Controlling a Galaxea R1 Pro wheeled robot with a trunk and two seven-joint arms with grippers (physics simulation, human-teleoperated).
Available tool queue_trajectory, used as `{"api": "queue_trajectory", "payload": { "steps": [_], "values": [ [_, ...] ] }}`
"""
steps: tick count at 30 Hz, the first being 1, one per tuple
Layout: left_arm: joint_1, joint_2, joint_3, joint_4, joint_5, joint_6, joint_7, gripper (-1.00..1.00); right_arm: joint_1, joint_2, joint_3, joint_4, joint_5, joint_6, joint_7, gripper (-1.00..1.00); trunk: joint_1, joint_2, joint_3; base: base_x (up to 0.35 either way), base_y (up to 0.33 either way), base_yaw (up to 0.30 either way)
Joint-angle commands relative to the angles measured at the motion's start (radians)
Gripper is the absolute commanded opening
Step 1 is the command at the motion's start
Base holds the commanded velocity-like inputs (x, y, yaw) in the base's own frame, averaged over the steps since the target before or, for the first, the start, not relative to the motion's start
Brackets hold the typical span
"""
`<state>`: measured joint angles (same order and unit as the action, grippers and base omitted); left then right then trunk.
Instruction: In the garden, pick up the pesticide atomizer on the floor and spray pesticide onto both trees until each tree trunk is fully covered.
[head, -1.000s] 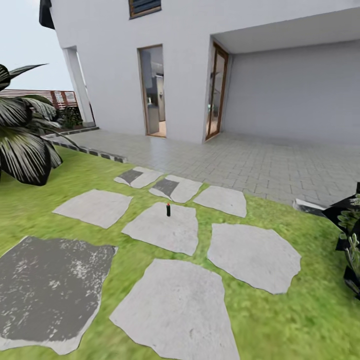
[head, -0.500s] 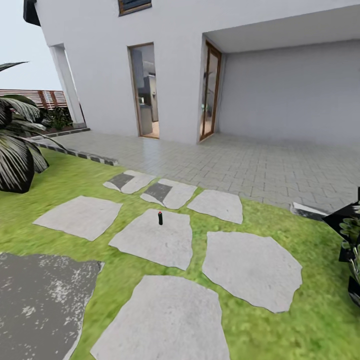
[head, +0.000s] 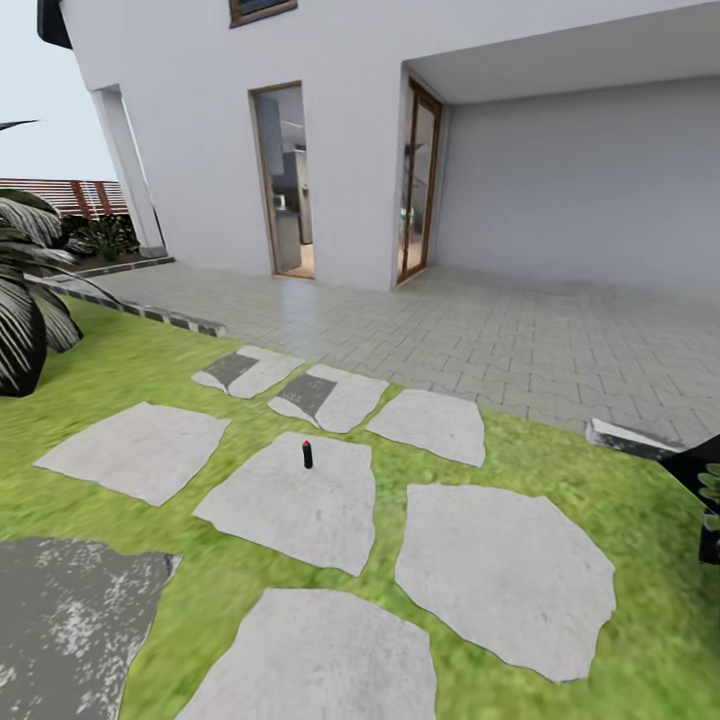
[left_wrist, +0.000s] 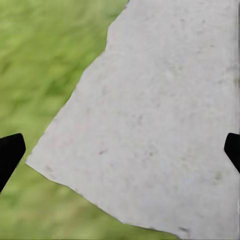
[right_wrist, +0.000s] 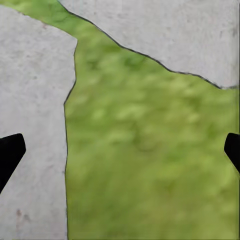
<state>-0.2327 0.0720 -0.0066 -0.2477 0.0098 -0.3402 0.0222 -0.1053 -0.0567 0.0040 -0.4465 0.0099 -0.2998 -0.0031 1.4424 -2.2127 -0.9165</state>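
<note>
- The pesticide atomizer (head: 307, 454), a tiny black bottle with a red top, stands upright on a pale grey, irregular flat stone slab (head: 290, 500) near that slab's far edge, touching nothing else.
- That slab is one of a group of pale stone slabs making up the floor (head: 500, 570), each set apart from the next by strips of green grass (head: 620, 500); a darker, mottled grey slab (head: 70, 620) lies at the near left of the head view.
- Beyond the slabs, two smaller stones with dark patches (head: 300, 390) lie near the edge of a grey paved terrace (head: 520, 330).
- Behind the terrace rises a white house wall (head: 190, 110) with an open wood-framed doorway (head: 282, 180) and a second wood-framed glass door (head: 420, 180) at the corner of a covered recess.
- At the far left, dark striped palm leaves (head: 25, 300) hang over the lawn, with a brown horizontal-slat wooden fence (head: 60, 192) in the distance.
- At the right edge stands a dark planter with green leaves (head: 708, 490).
- The left claw (left_wrist: 120, 155) is spread wide, its black fingertips (left_wrist: 10, 152) at opposite edges of the left wrist view, over the corner of a pale slab beside grass, holding nothing.
- The right claw (right_wrist: 120, 155) is likewise spread wide and empty, its fingertips (right_wrist: 10, 152) over a grass strip between two pale slabs.
</note>
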Motion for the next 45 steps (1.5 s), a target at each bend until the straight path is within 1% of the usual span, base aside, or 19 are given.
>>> {"api": "queue_trajectory", "payload": {
  "steps": [1,8,22,45],
  "values": [
    [-0.001,0.0,-0.001,0.001,0.001,-0.003,0.002,1.0,-0.001,0.0,0.0,0.001,0.001,-0.003,0.0,1.0,0.0,0.0,-0.001,0.34,-0.137,0.0],
    [-0.001,0.0,-0.001,0.001,0.001,-0.003,0.002,1.0,-0.001,0.001,0.0,0.0,-0.001,-0.004,0.0,1.0,0.0,0.0,-0.001,0.34,-0.137,-0.02],
    [-0.001,0.0,-0.001,0.001,0.001,-0.003,0.002,1.0,-0.001,0.001,0.001,0.002,0.001,-0.003,0.0,1.0,0.0,0.0,0.003,0.34,-0.137,-0.216],
    [-0.001,0.0,-0.001,0.001,0.001,-0.003,0.003,1.0,-0.001,0.001,0.001,0.002,0.002,-0.002,0.002,1.0,0.0,0.0,0.004,0.34,-0.136,-0.008]
  ]
}}
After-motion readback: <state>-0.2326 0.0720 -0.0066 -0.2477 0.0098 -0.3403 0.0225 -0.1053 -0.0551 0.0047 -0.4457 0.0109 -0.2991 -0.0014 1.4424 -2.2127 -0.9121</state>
